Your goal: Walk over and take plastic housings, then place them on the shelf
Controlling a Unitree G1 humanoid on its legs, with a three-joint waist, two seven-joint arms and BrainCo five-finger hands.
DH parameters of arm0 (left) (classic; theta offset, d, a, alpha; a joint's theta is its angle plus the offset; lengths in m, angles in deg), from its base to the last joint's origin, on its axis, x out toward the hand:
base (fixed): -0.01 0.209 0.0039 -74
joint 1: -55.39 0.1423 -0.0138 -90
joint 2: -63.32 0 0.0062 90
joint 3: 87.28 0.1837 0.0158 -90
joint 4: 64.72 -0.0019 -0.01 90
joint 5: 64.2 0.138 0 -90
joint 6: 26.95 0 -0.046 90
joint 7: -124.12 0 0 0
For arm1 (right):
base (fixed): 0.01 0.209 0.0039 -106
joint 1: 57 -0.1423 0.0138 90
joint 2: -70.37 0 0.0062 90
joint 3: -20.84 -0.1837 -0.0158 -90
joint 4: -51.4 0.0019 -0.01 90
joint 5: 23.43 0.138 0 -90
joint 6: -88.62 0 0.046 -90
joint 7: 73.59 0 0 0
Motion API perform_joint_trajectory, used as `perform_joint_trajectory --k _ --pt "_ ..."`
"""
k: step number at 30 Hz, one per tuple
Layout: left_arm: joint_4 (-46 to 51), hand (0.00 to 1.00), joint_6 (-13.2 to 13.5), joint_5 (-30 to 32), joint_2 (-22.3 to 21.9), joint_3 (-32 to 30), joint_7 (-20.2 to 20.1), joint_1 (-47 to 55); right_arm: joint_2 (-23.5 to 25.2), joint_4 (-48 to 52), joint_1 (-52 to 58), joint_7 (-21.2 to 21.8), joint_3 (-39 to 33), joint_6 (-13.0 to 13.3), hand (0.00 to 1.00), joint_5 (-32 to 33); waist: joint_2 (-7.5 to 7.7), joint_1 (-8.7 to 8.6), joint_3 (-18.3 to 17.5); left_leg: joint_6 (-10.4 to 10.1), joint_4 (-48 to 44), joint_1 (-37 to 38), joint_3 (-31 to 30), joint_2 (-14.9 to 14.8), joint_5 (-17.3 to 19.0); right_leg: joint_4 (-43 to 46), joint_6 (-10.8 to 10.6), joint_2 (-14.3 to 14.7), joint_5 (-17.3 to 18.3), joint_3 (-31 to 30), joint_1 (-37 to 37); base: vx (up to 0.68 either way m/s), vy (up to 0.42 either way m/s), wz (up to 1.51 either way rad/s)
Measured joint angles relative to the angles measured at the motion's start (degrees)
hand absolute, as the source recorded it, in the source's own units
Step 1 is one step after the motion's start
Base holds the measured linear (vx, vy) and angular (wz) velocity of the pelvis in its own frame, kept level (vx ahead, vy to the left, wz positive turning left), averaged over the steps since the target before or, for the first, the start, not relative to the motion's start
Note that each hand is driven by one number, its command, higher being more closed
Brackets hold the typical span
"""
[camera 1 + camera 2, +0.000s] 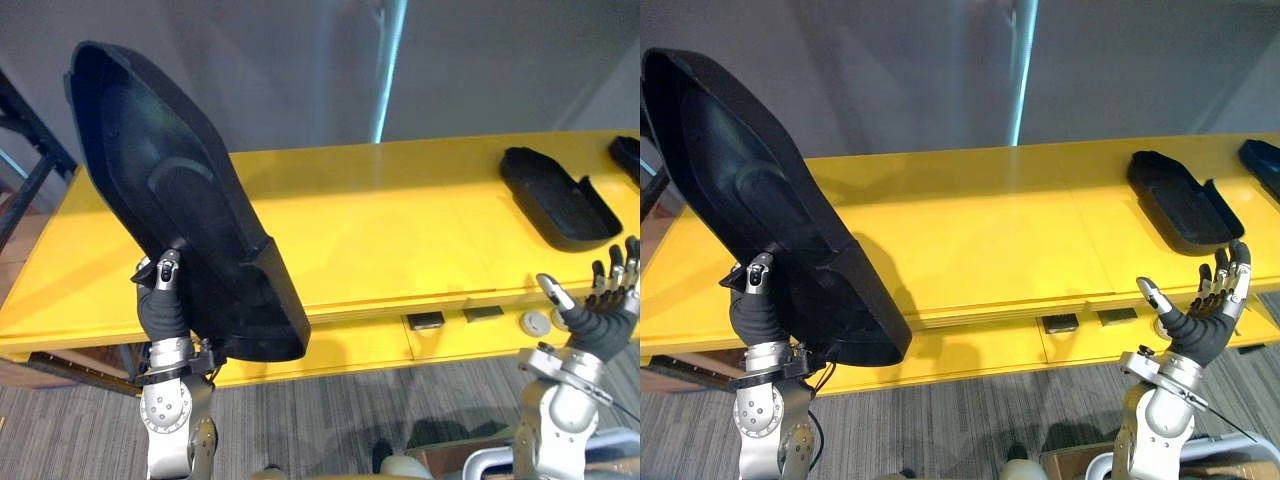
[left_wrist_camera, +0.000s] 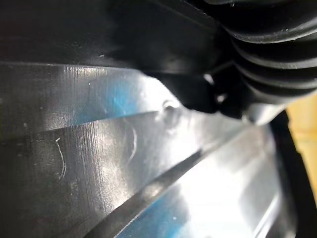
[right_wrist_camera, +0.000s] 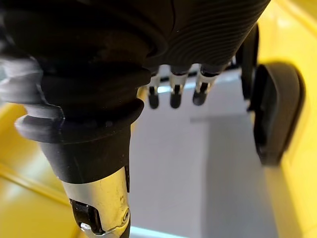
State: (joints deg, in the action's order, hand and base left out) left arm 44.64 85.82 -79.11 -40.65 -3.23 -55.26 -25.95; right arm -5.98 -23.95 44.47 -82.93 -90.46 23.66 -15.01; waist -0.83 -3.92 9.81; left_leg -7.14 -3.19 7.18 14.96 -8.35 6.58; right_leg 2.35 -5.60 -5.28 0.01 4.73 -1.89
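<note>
The left hand [image 1: 162, 305] grips a large black housing [image 1: 170, 190] near its lower end. Its thumb [image 1: 168, 268] presses on the hollow inner face, while the fingers are hidden behind the wall. The housing stands tilted in the air above the thumb, clear of the yellow table [image 1: 380, 230]. The right hand [image 1: 1200, 325] is empty, its fingers [image 1: 1230, 275] straight and spread with the thumb held apart. A second housing [image 1: 555, 200] lies on the table just past those fingertips, not touching them. A third housing [image 1: 628, 155] lies further beyond.
</note>
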Motion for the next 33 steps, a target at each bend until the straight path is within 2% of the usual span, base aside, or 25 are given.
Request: perform_joint_trajectory --k 3,5,6,8,9,11,16,18,19,22,24,27,31,33 --pt "-0.4 1.0 -3.8 0.2 1.2 1.0 0.2 -4.1 0.0 2.3 1.5 2.2 0.1 0.0 0.0 -0.1 -0.36 -0.3 -0.1 0.0 0.6 1.0 1.6 0.0 0.0 -0.2 -0.1 0.3 -0.3 -1.5 0.2 -0.02 0.008 -0.28" --pt "-4.5 1.0 -8.8 0.1 4.6 2.3 0.9 -10.3 -0.5 3.3 1.5 4.5 0.6 0.2 0.0 -0.1 -1.01 -1.46 -0.4 0.0 0.7 1.0 3.0 0.0 0.0 -0.3 -0.1 0.4 -0.9 -2.5 1.0 -0.04 0.006 -0.26" --pt "-6.2 1.0 -10.0 0.1 5.2 2.4 1.0 -11.9 -0.8 3.3 1.4 5.0 1.0 0.2 0.0 -0.1 -1.25 -1.69 -0.6 0.0 0.7 1.1 3.4 0.0 0.0 -0.5 0.0 0.5 -1.2 -3.2 1.1 -0.04 0.008 -0.38" --pt "-15.9 1.0 -14.6 -0.3 7.3 2.5 3.6 -19.4 -2.7 3.4 1.0 7.4 2.7 0.2 0.0 -0.1 -1.83 -3.13 -0.7 0.0 0.7 1.7 5.1 0.1 0.0 -1.2 -0.1 0.8 -2.1 -4.9 1.5 -0.03 0.007 -0.43" --pt "-18.5 1.0 -15.7 -0.6 7.8 2.4 4.3 -21.2 -3.3 3.4 0.9 8.1 3.1 0.2 0.0 -0.1 -1.92 -3.45 -0.8 0.0 0.7 1.8 5.7 0.1 0.0 -1.2 -0.1 0.8 -2.2 -5.3 1.6 -0.03 0.002 -0.43" --pt "-27.9 1.0 -18.9 -1.2 9.9 1.9 6.1 -27.1 -5.2 4.7 0.7 10.3 4.1 0.0 0.0 0.1 -2.1 -5.19 -0.7 0.0 0.8 2.4 7.5 0.0 0.0 -1.5 0.0 1.3 -2.9 -7.4 2.2 -0.03 -0.003 -0.43" --pt "-41.9 1.0 -22.1 -3.3 14.4 1.5 8.3 -36.2 -8.1 5.3 0.4 15.0 5.1 -0.3 0.0 3.4 -3.21 -7.76 -0.2 0.1 1.2 3.6 10.8 0.1 0.1 -2.5 -0.1 2.1 -4.4 -11.0 3.0 -0.04 -0.004 -0.41" --pt "-48.1 1.0 -24.8 -5.0 16.6 1.5 9.8 -41.1 -8.9 5.3 0.5 18.1 7.0 -0.6 0.0 5.3 -3.96 -9.55 0.3 0.1 1.3 3.7 11.3 0.1 0.1 -3.5 0.0 2.1 -5.1 -11.5 3.0 -0.04 -0.017 -0.18" --pt "-49.9 1.0 -25.2 -5.4 16.9 1.5 10.2 -42.4 -9.3 5.3 0.5 18.5 7.5 -0.7 0.0 5.5 -4.17 -9.83 0.4 0.1 1.3 3.7 11.5 0.1 0.1 -3.8 -0.1 2.1 -5.2 -11.7 3.0 -0.05 -0.018 -0.25" --pt "-56.6 1.0 -28.9 -7.6 19.0 1.6 10.5 -47.0 -11.4 5.3 0.3 21.0 9.5 -1.4 0.0 6.6 -4.91 -10.97 0.8 0.1 1.3 3.2 13.0 0.3 0.0 -4.9 0.0 2.2 -6.2 -13.2 3.9 -0.04 -0.023 -0.22" --pt "-59.4 1.0 -32.4 -7.7 19.9 1.6 10.5 -47.5 -12.5 5.3 -0.2 22.1 10.2 -2.1 0.0 6.8 -5.29 -12.37 1.1 0.1 1.3 3.0 13.6 0.3 0.0 -5.0 0.0 2.3 -6.5 -13.9 4.4 -0.03 -0.025 -0.12" --pt "-63.8 1.0 -36.4 -8.5 20.1 1.8 10.6 -48.6 -14.0 5.3 -0.5 22.3 11.1 -3.1 0.0 7.6 -5.25 -12.99 1.9 0.2 1.3 2.6 14.1 0.6 -0.1 -5.0 -0.2 2.2 -6.8 -14.6 5.2 -0.03 -0.017 -0.13" --pt "-65.1 1.0 -37.3 -10.2 20.4 1.2 12.8 -50.9 -15.1 6.1 -1.4 22.0 12.0 -3.2 0.0 8.9 -5.42 -13.26 3.4 0.7 1.3 1.2 14.2 1.3 -0.3 -4.7 -0.5 1.4 -7.0 -15.3 6.9 -0.04 -0.009 -0.03" --pt "-65.7 1.0 -37.5 -12.2 21.3 -0.3 13.1 -52.3 -15.9 7.2 -3.6 21.8 13.2 -3.8 0.0 9.0 -5.68 -13.91 5.5 0.7 1.0 0.9 14.5 1.8 -0.3 -3.9 -0.5 0.8 -6.9 -15.9 7.9 -0.05 0.005 -0.08"
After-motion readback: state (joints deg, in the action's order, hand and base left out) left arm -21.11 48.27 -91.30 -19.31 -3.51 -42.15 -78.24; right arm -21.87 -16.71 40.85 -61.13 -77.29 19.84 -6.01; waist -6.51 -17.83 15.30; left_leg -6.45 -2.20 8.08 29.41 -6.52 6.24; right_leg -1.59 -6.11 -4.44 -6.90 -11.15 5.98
